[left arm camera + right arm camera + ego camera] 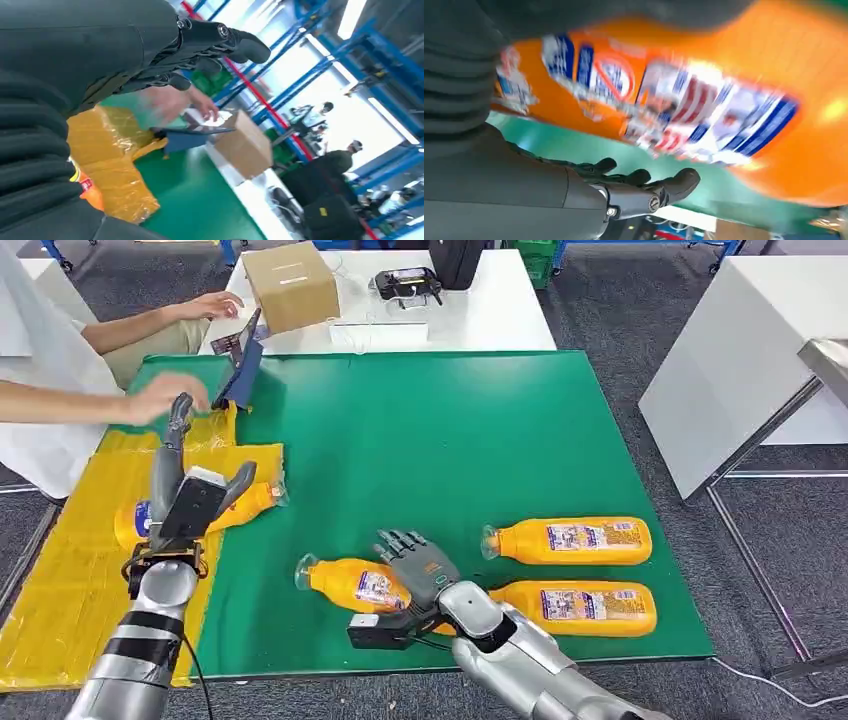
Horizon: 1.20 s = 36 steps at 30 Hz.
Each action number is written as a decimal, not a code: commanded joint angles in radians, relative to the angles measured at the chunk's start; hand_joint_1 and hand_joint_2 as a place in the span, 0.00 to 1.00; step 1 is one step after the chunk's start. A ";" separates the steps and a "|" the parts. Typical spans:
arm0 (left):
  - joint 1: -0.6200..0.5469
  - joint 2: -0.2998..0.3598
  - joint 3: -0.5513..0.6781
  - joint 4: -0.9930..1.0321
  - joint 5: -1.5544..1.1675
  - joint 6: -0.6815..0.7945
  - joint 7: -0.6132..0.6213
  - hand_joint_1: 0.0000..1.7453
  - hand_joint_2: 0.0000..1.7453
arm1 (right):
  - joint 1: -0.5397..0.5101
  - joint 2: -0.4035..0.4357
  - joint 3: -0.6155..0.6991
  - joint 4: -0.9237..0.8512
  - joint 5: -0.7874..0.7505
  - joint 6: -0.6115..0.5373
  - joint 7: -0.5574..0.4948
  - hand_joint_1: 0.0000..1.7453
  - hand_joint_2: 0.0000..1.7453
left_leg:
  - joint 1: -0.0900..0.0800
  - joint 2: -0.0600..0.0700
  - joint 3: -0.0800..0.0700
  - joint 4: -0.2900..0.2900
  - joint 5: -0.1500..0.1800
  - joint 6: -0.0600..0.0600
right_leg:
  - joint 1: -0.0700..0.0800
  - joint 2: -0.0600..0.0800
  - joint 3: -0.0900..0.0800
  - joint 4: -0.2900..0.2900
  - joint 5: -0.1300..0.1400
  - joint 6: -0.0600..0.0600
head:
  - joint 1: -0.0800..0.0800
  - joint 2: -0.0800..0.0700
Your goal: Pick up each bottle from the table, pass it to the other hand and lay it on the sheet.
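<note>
My right hand (pixel 420 565) lies flat on the green mat (pixel 450 440), fingers (pixel 674 182) spread and straight, pressed against the side of the nearest bottle (pixel 355 583) without wrapping it. That bottle lies on its side, smooth glossy orange plastic with a printed blue-red-white label and a clear cap end pointing away from the hand. The right wrist view shows the label blurred, close against the palm.

My left hand (pixel 190 490) hangs over the yellow sheet (pixel 70 570), holding nothing, fingers loosely apart, one pointing up. A second bottle (pixel 245 505) lies under it, half on the sheet, neck over the sheet's edge toward the mat. The sheet is crinkled, shiny plastic film, lying over the mat's left edge.

Two more bottles, far one (pixel 568 540) and near one (pixel 578 607), lie side by side to the right, parallel, close to the mat's front edge. The near one sits just beside my right forearm.

Mat is matte and flat, with open room through its middle and far half. A person's hand (pixel 165 395) reaches in over the sheet's far corner, beside a tablet (pixel 240 365). A cardboard box (pixel 290 285) stands on the white table (pixel 500 320) beyond.
</note>
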 commanded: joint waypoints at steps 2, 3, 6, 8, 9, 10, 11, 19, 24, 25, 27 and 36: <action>0.046 -0.027 -0.074 -0.132 0.054 -0.012 -0.017 0.00 1.00 | 0.023 0.006 -0.040 0.177 0.013 0.066 0.006 1.00 1.00 | 0.003 -0.006 0.002 0.000 0.000 -0.001 | 0.001 0.000 0.002 -0.002 -0.001 -0.001 | 0.000 0.000; 0.045 -0.030 -0.078 -0.133 0.065 -0.010 -0.023 0.00 1.00 | 0.022 0.007 -0.049 0.196 0.003 0.073 -0.004 1.00 1.00 | 0.002 -0.004 0.003 -0.001 0.000 -0.001 | 0.001 0.000 0.000 -0.002 -0.001 -0.001 | 0.000 0.000; 0.040 -0.030 -0.096 -0.136 0.100 -0.024 -0.033 0.00 1.00 | 0.015 0.005 -0.055 0.236 -0.006 0.081 -0.019 1.00 1.00 | 0.002 -0.005 0.005 -0.001 -0.001 -0.002 | 0.001 0.000 0.000 -0.002 -0.001 -0.002 | 0.000 0.000; 0.040 -0.030 -0.096 -0.136 0.100 -0.024 -0.033 0.00 1.00 | 0.015 0.005 -0.055 0.236 -0.006 0.081 -0.019 1.00 1.00 | 0.002 -0.005 0.008 -0.001 -0.001 -0.002 | 0.001 -0.001 -0.001 -0.002 -0.001 -0.002 | 0.000 0.000; 0.040 -0.030 -0.096 -0.136 0.100 -0.024 -0.033 0.00 1.00 | 0.015 0.005 -0.055 0.236 -0.006 0.081 -0.019 1.00 1.00 | 0.002 -0.008 0.008 -0.002 -0.001 -0.003 | 0.001 -0.001 0.000 -0.003 -0.002 -0.004 | 0.000 0.000; 0.040 -0.030 -0.096 -0.136 0.100 -0.024 -0.033 0.00 1.00 | 0.015 0.005 -0.055 0.236 -0.006 0.081 -0.019 1.00 1.00 | 0.002 -0.007 0.008 -0.002 -0.001 -0.002 | 0.001 -0.002 0.000 -0.003 -0.002 -0.004 | 0.000 0.000; 0.041 -0.028 -0.100 -0.143 0.104 -0.023 -0.037 0.00 1.00 | 0.014 0.010 -0.064 0.243 -0.017 0.082 -0.024 1.00 1.00 | 0.002 -0.007 0.009 -0.002 -0.001 -0.002 | 0.001 -0.001 0.000 -0.003 -0.002 -0.004 | 0.000 0.000; 0.050 -0.029 -0.140 -0.175 0.111 -0.004 -0.041 0.00 1.00 | -0.002 0.029 -0.113 0.278 -0.054 0.039 -0.030 1.00 1.00 | 0.002 -0.007 0.012 -0.002 -0.001 -0.002 | 0.001 -0.001 0.004 -0.003 -0.002 -0.003 | 0.000 0.000; 0.068 -0.026 -0.145 -0.202 0.112 0.001 -0.041 0.00 1.00 | -0.001 0.039 -0.144 0.254 -0.061 -0.015 -0.016 1.00 1.00 | 0.002 -0.007 0.012 -0.002 -0.001 -0.002 | 0.001 0.000 0.003 -0.003 -0.001 -0.003 | 0.000 0.000; 0.072 -0.027 -0.146 -0.209 0.111 0.002 -0.041 0.00 1.00 | -0.002 0.040 -0.147 0.245 -0.057 -0.029 -0.013 1.00 1.00 | 0.002 -0.006 0.012 -0.002 -0.001 -0.002 | 0.001 0.000 0.003 -0.003 -0.001 -0.002 | 0.000 0.000; 0.085 -0.028 -0.143 -0.227 0.116 0.001 -0.037 0.00 1.00 | 0.008 0.045 -0.171 0.204 -0.061 -0.084 -0.012 1.00 1.00 | 0.002 -0.006 0.011 -0.002 -0.001 -0.002 | 0.001 0.000 0.003 -0.003 -0.001 -0.003 | 0.000 0.000; 0.146 -0.037 -0.139 -0.289 0.119 -0.027 -0.027 0.00 1.00 | 0.155 0.044 -0.357 -0.190 -0.121 -0.317 -0.106 1.00 1.00 | 0.001 -0.004 0.006 0.000 -0.002 -0.001 | 0.000 0.001 0.008 -0.001 -0.001 -0.001 | 0.000 0.000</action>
